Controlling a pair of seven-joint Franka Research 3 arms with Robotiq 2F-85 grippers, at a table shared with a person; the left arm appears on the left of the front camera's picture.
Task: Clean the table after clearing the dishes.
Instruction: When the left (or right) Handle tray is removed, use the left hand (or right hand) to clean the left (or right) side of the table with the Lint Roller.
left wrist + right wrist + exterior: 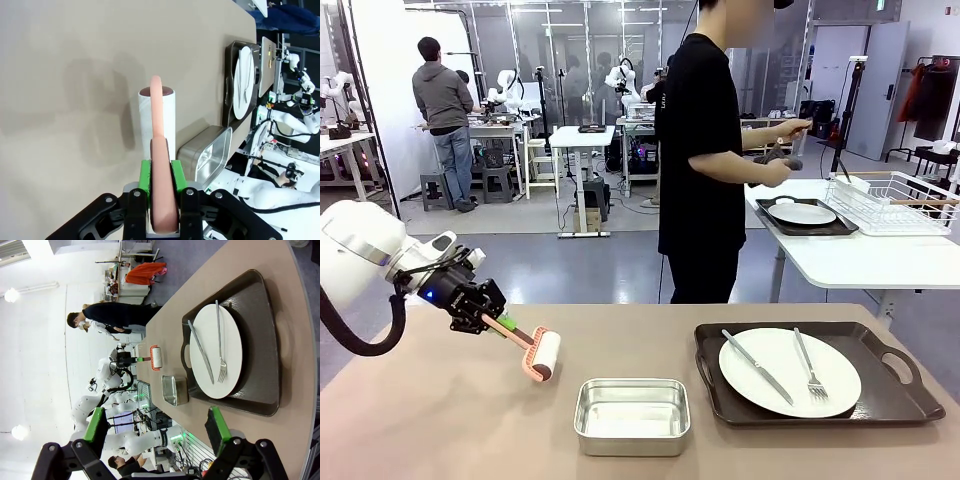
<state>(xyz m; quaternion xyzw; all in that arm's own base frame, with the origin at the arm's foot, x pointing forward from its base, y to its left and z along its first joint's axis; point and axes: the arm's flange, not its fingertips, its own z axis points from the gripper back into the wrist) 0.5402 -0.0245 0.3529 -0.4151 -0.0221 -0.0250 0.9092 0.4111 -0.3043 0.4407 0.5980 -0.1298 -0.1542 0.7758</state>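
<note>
Left hand point(492, 322) clenched on lint roller point(542, 355), table point(440, 420) beneath, plate point(790, 372) well right

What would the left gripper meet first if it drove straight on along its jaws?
Its pink-handled white lint roller would press onto the bare beige table top; depth is unclear.

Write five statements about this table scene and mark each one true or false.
1. The left claw is shut on the lint roller. True.
2. The right claw grips a fork. False: it is open and holds nothing.
3. A tray with a plate stands on the beige table. True.
4. The steel pan sits on that tray. False: it stands on the table beside it.
5. The person stands by the white table. True.
</note>
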